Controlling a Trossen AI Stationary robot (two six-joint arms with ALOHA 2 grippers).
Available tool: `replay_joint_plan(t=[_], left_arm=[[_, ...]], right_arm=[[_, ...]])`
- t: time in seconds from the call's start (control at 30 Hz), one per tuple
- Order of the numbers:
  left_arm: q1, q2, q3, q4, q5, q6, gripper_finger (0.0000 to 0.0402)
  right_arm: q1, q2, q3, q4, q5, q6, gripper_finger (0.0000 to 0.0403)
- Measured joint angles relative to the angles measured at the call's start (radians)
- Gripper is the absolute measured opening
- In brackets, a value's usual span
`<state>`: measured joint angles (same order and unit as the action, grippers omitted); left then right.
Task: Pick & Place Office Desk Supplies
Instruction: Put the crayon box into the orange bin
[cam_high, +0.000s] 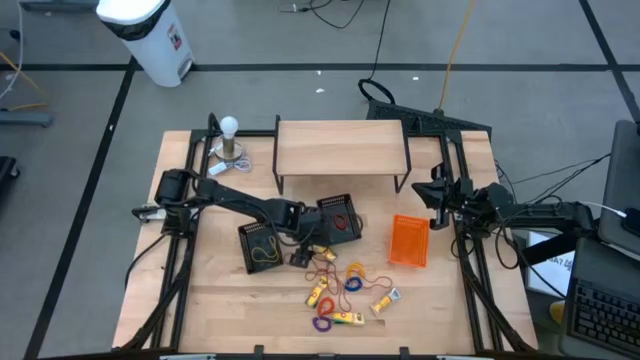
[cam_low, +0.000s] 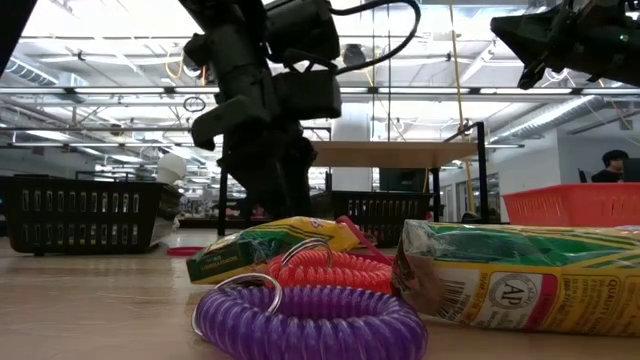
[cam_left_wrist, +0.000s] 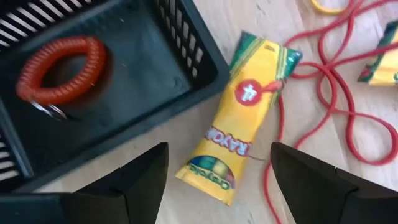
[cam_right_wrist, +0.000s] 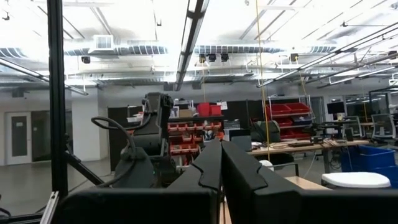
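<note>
Left gripper (cam_left_wrist: 217, 171) hovers mid-frame in the high view, fingers apart around a yellow crayon packet (cam_left_wrist: 239, 118) lying flat on the table (cam_high: 200, 290), not touching it. Black basket (cam_left_wrist: 124, 68) just beside holds an orange coil loop (cam_left_wrist: 60, 68). Red cord (cam_left_wrist: 336, 106) loops beside packet. Right gripper (cam_right_wrist: 221, 168) waits at right edge, fingers together.

Yellow crayon packet (cam_left_wrist: 239, 127), red coil (cam_left_wrist: 61, 68) in black basket (cam_left_wrist: 149, 74), orange bin (cam_high: 409, 241).
</note>
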<state>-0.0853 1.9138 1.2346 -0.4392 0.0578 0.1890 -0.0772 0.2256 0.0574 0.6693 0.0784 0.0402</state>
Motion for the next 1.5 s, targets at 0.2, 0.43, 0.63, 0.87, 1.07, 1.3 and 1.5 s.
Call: replay_joint_plan(t=[0.2, 0.43, 0.63, 0.87, 1.07, 1.3, 1.5], left_arm=[[0.002, 0.0, 0.0, 0.012, 0.019, -0.007, 0.0278], [0.001, 0.011, -0.002, 0.02, 0.039, -0.014, 0.0278], [0.001, 0.039, -0.002, 0.023, 0.039, -0.018, 0.0278], [-0.005, 0.062, -0.001, 0.033, 0.041, -0.019, 0.0278], [-0.006, 0.065, -0.002, 0.059, 0.029, -0.027, 0.0277], [-0.006, 0.065, -0.002, 0.058, 0.026, -0.031, 0.0227], [-0.006, 0.065, -0.002, 0.057, 0.024, -0.031, 0.0143]], right_arm=[[0.0, 0.0, 0.0, 0.0, 0.0, 0.0, 0.0], [0.0, 0.0, 0.0, 0.0, 0.0, 0.025, 0.0], [0.001, 0.0, 0.0, 0.0, -0.002, 0.027, 0.0], [0.001, 0.0, 0.0, -0.017, -0.004, 0.043, 0.0], [0.001, 0.0, 0.0, -0.018, -0.003, 0.052, 0.0], [0.001, 0.0, 0.0, -0.016, -0.003, 0.052, 0.0], [0.001, 0.0, 0.0, -0.017, -0.004, 0.052, 0.0]])
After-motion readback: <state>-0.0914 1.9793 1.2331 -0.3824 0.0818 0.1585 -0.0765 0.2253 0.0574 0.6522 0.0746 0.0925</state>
